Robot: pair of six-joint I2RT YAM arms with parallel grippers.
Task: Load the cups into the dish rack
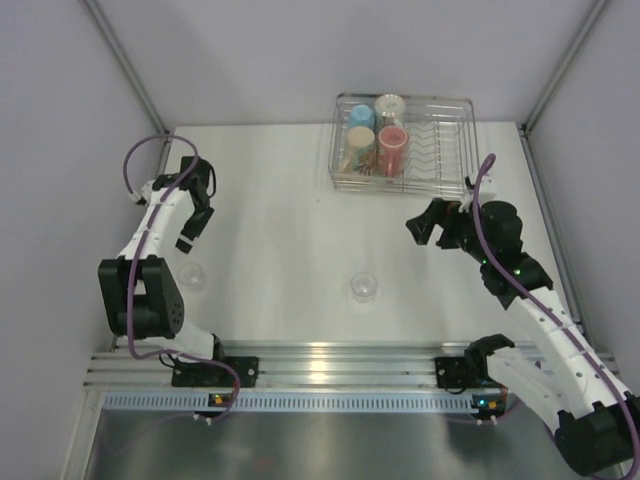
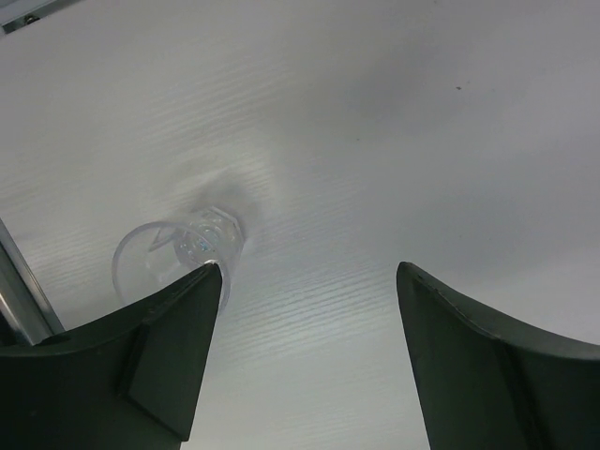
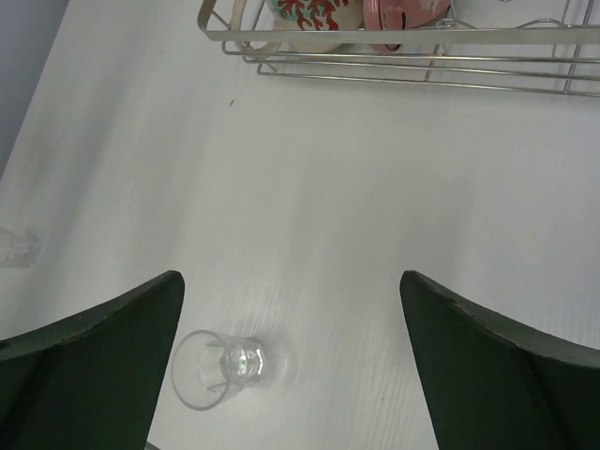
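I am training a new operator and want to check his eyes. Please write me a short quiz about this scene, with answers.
1. True or false: the dish rack already holds four cups.
2. How many clear glasses are on the table outside the rack? A) one B) two C) three
3. Which gripper is holding something: the left gripper, the right gripper, both or neither?

Key
1. True.
2. B: one in the middle, one near the left arm's base.
3. Neither: both are open with nothing between the fingers.
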